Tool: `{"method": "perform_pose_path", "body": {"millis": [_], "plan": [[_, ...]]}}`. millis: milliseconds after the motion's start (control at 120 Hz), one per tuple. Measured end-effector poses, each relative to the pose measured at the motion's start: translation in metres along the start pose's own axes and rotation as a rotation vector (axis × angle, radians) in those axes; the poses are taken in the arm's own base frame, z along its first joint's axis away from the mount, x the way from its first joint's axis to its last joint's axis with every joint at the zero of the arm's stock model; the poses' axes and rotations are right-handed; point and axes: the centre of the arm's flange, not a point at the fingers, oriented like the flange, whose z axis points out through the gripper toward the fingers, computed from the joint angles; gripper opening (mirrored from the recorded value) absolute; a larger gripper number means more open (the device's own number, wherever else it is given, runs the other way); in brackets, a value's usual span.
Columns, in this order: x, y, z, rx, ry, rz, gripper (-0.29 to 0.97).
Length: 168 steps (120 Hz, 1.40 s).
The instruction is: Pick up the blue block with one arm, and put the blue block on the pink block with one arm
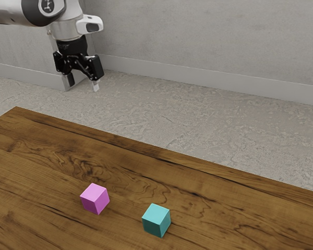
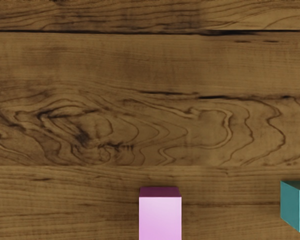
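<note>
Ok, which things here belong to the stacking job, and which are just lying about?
Job: blue block; pink block; open tool, raised.
Just there: table under the blocks; floor; wall.

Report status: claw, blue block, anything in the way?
Claw open, empty, high over the table. Blue block on the table, apart from pink block. Nothing on either block.
</note>
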Motion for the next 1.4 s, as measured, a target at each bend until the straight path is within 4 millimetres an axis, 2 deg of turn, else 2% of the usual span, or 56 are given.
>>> {"method": "perform_pose_path", "body": {"millis": [17, 33, 50, 75, 100, 133, 208, 308, 483, 550, 750, 842, 933, 1050, 1158, 1192, 1283, 1333, 1400], "plan": [[-0.012, -0.002, -0.049, 0.026, 0.074, -0.002, 0.67], [-0.025, -0.004, -0.083, 0.049, 0.116, -0.005, 0.67], [-0.037, -0.004, -0.106, 0.067, 0.141, -0.01, 0.68], [-0.051, -0.003, -0.129, 0.088, 0.158, -0.015, 0.68], [-0.063, 0.0, -0.143, 0.105, 0.161, -0.016, 0.68], [-0.073, 0.006, -0.152, 0.122, 0.151, -0.013, 0.68], [-0.083, 0.011, -0.154, 0.145, 0.106, -0.018, 0.68], [-0.083, 0.015, -0.11, 0.163, 0.0, -0.004, 0.68], [-0.067, 0.063, -0.016, 0.188, -0.092, 0.155, 0.68], [-0.064, 0.095, 0.019, 0.201, -0.093, 0.263, 0.68], [-0.067, 0.131, 0.11, 0.187, -0.122, 0.42, 0.68], [-0.071, 0.148, 0.143, 0.166, -0.138, 0.458, 0.68], [-0.069, 0.153, 0.169, 0.141, -0.149, 0.455, 0.68], [-0.082, 0.155, 0.207, 0.105, -0.172, 0.418, 0.68], [-0.095, 0.173, 0.23, 0.049, -0.166, 0.382, 0.68], [-0.101, 0.182, 0.232, 0.034, -0.154, 0.378, 0.68], [-0.131, 0.217, 0.217, 0.023, -0.085, 0.396, 0.68], [-0.142, 0.222, 0.224, 0.012, -0.074, 0.378, 0.68], [-0.147, 0.225, 0.233, -0.004, -0.06, 0.344, 0.68]]}}
